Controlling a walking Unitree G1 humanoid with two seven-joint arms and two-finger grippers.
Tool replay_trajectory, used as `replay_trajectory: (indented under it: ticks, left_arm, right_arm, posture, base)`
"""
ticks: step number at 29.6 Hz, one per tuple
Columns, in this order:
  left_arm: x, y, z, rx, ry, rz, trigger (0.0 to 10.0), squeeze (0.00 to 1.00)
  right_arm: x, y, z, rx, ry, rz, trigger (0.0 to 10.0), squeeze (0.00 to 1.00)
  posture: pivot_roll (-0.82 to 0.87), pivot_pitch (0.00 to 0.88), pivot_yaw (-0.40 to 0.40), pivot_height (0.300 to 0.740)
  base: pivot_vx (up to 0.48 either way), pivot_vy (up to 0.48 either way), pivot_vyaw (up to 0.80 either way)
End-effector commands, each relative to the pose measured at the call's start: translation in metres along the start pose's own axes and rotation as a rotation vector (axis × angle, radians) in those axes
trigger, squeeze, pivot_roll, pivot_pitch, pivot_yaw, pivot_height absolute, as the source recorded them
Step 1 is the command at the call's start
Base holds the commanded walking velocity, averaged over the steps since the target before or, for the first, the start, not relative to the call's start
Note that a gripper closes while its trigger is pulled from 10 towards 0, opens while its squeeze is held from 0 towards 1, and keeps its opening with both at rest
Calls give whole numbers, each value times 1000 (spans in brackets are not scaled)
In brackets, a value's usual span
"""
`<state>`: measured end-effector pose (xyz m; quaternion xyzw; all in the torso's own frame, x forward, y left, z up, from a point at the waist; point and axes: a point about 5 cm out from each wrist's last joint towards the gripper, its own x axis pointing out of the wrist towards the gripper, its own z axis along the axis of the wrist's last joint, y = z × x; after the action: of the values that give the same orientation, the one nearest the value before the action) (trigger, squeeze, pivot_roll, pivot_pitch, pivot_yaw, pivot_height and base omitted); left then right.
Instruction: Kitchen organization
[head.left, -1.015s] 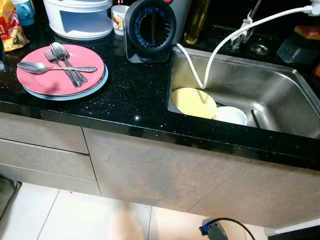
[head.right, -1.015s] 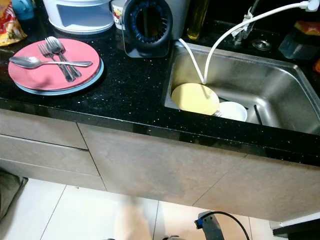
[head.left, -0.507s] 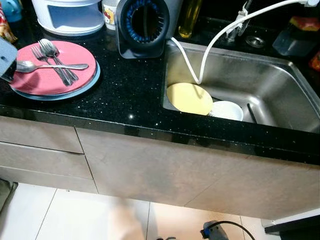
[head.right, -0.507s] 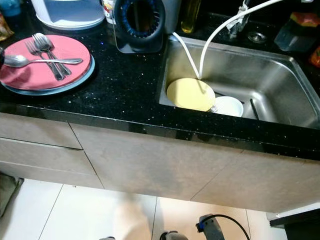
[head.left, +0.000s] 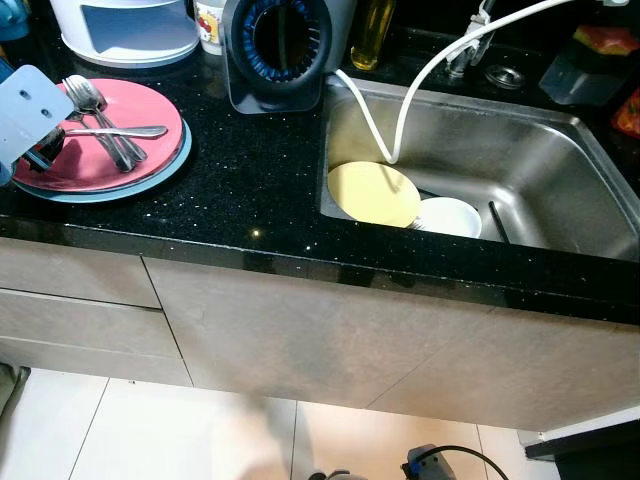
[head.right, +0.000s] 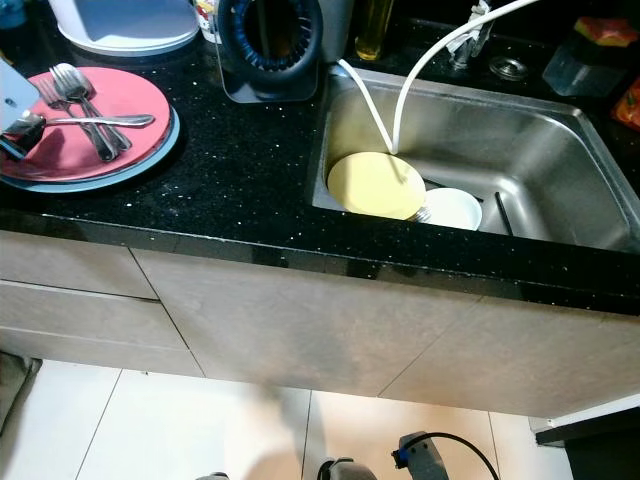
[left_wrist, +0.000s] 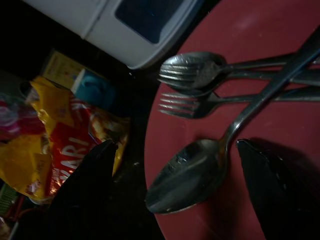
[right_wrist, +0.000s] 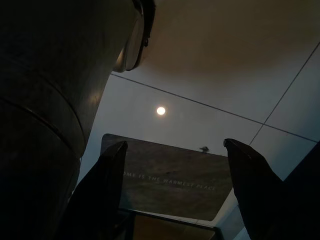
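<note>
Black worktop (head.left: 250, 190) carries our pink plate (head.left: 110, 150); its spoon (left_wrist: 200, 165) lies bowl-first between our left gripper (left_wrist: 175, 195) jaws, apart.

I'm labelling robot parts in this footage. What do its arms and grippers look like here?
The left arm ends in a flat silver-grey plate with small dark holes. The left gripper and right gripper each have two long, black, tapered fingers.
</note>
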<state>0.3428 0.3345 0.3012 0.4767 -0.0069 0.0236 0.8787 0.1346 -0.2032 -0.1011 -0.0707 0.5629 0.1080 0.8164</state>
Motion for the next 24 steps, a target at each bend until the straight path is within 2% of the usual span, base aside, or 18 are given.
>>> replay_trajectory:
  ticks: [1,5,9,24]
  left_arm:
    - [5,-9,-1,-22,26,-57,10000,0]
    - [9,-14,-2,-42,58,-123,10000,0]
    - [12,-15,-1,-30,68,-142,10000,0]
    - [24,-5,5,34,98,-101,10000,0]
  right_arm:
    - [-2,-4,-8,-6,23,-13,10000,0]
    - [-2,-5,-9,-5,24,-17,10000,0]
    - [-2,-6,-10,-4,25,-19,10000,0]
    - [-5,-9,-22,8,39,-26,10000,0]
  posture:
    - [120,149,-99,740]
    - [114,156,-95,740]
    - [108,161,-93,740]
    - [62,192,-92,740]
  base:
    - [0,0,0]
    - [0,0,0]
    - [0,0,0]
    - [0,0,0]
